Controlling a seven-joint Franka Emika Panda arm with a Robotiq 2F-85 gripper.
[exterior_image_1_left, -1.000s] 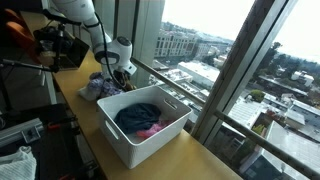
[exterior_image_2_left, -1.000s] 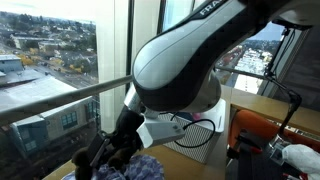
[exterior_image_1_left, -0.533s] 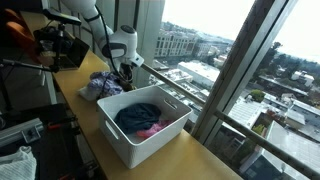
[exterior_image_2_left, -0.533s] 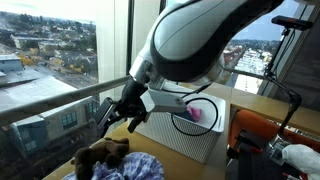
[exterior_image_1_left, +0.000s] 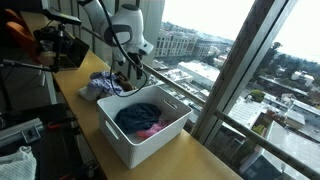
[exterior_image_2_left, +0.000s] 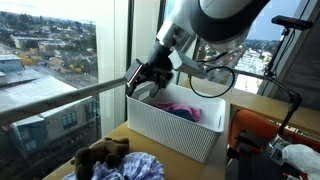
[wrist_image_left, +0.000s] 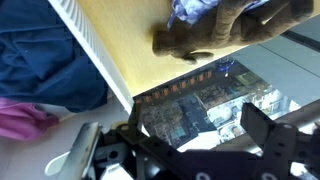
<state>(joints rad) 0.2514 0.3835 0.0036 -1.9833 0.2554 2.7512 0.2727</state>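
My gripper (exterior_image_1_left: 132, 72) (exterior_image_2_left: 145, 82) hangs open and empty in the air, between a pile of clothes and a white basket. The pile (exterior_image_1_left: 100, 86) (exterior_image_2_left: 115, 160) lies on the wooden table: a purple-blue cloth (wrist_image_left: 195, 10) with a brown stuffed toy (wrist_image_left: 200, 35) on it. The basket (exterior_image_1_left: 112, 142) (exterior_image_2_left: 175, 130) holds a dark blue garment (exterior_image_1_left: 138, 115) (wrist_image_left: 40, 60) and a pink one (exterior_image_2_left: 182, 108) (wrist_image_left: 20, 115). In the wrist view my gripper (wrist_image_left: 195, 150) frames the window and the city below, and its fingers (wrist_image_left: 270, 135) stand wide apart.
The table (wrist_image_left: 140, 50) runs along a tall window with a railing (exterior_image_2_left: 60, 95). Camera gear (exterior_image_1_left: 60, 45) stands at the far end of the table. Cables and an orange object (exterior_image_2_left: 265, 130) lie behind the basket.
My gripper has risen off the clothes pile and swung toward the basket. The brown stuffed toy and the purple cloth stay on the table.
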